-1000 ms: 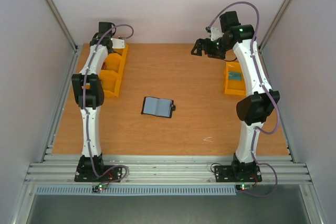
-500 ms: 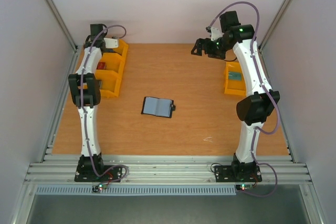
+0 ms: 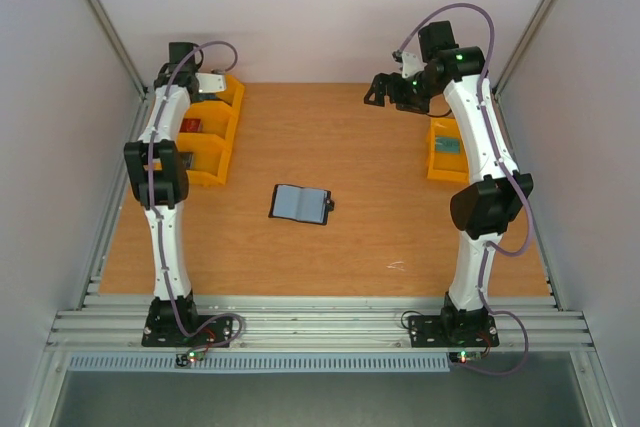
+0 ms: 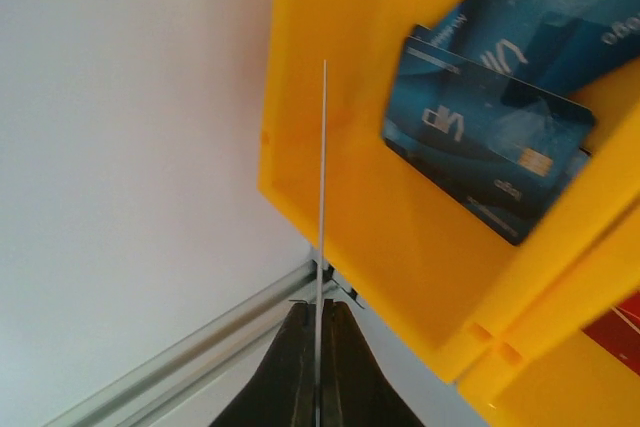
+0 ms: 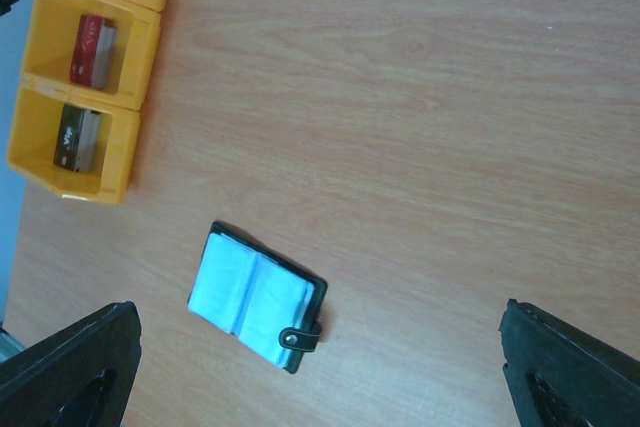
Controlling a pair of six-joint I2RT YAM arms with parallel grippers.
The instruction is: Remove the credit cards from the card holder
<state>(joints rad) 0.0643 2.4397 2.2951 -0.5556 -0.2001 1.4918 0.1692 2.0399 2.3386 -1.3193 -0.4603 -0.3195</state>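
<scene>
As the lot stood at that moment, the tally ran thus: card holder (image 3: 299,204), one, lying open and flat near the middle of the counter (image 3: 400,237), blue-grey panels up, snap tab (image 5: 297,335) off one edge, well apart from both arms; whether any card remained in its sleeves I could not tell. Left gripper (image 4: 320,315), clenched on one thin pale card (image 4: 324,177) seen edge-on, raised at the far end of the left bin (image 3: 216,142); whether the card hung over a compartment or over the end wall I could not tell. Blue cards (image 4: 480,157), at least two, overlapping in that bin's far compartment. Red card (image 5: 93,51), one, in the middle compartment. Dark card (image 5: 76,137), one, in the near compartment. Right bin (image 3: 441,169), yellow, at the right edge of the counter, with one bluish card (image 3: 447,145) inside. Right gripper (image 3: 380,93), released, jaws spread wide, nothing between them, hanging high over the far right of the counter. Progress, as judged: well along, several cards already lying in the bins and one in hand awaiting its drop; that release and a check of the holder's sleeves appeared to be what was left. Obstructions, as judged: only the bin's upright walls and dividers, close by the held card.
</scene>
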